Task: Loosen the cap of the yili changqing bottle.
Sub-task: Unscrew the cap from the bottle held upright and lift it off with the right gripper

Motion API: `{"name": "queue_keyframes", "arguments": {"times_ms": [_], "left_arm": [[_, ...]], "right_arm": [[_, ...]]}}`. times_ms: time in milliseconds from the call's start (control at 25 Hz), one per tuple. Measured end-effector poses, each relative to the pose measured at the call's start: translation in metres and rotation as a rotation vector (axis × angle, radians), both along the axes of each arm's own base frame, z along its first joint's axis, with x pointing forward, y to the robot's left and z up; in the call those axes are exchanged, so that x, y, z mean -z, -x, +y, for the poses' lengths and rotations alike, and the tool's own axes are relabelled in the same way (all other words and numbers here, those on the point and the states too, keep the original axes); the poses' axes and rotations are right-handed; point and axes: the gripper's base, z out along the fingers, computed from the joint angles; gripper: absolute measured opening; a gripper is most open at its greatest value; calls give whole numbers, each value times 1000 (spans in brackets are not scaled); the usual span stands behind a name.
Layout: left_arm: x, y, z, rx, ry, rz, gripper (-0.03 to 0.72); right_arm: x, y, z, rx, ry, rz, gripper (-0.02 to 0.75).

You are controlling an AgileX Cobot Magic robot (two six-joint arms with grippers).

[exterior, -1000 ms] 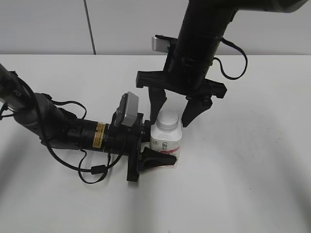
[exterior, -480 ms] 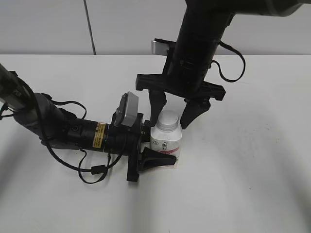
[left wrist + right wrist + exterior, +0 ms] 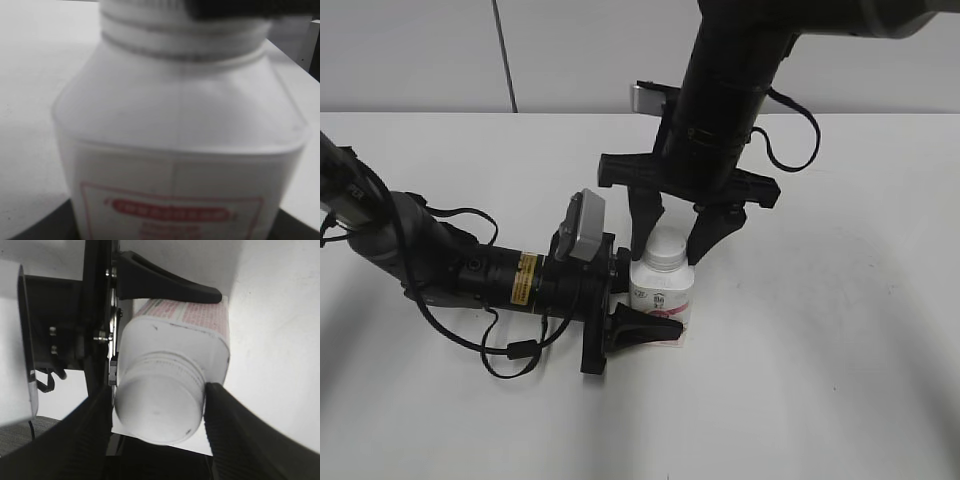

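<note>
The yili changqing bottle [image 3: 665, 295] stands upright on the white table, white with a pink-red label. My left gripper [image 3: 650, 298] lies low and is shut on its body, one finger [image 3: 645, 328] across the front. The bottle fills the left wrist view [image 3: 175, 130], with my left gripper [image 3: 170, 220] around its base. The white cap [image 3: 666, 250] sits on the neck. My right gripper [image 3: 670, 245] comes down from above, its fingers on either side of the cap, still closing. In the right wrist view the cap [image 3: 160, 410] sits between the right gripper's [image 3: 159, 412] fingers [image 3: 240, 430].
The white table [image 3: 820, 380] stretches to a pale wall at the back. The left arm's cables [image 3: 510, 350] loop on the table beside the arm. The left wrist camera [image 3: 582, 228] stands just left of the bottle.
My right gripper's fingers have closed in a little but do not yet grip the cap's sides. The bottle and the left gripper have not moved.
</note>
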Motion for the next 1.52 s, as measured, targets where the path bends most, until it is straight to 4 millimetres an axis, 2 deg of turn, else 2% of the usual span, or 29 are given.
{"name": "queue_keyframes", "arguments": {"times_ms": [240,400,680,800,1120,1520], "left_arm": [[0,0,0,0,0,0,394],[0,0,0,0,0,0,394],[0,0,0,0,-1,0,394],[0,0,0,0,-1,0,394],[0,0,0,6,-2,-3,394],[0,2,0,25,-1,-11,394]], "right_arm": [[1,0,0,-1,1,1,457],[1,0,0,-5,3,-1,407],[1,0,0,-91,-5,-22,407],[1,1,-1,-262,-24,-67,407],[1,0,-2,-869,-93,-242,405],[1,0,-3,-1418,-161,-403,403]]}}
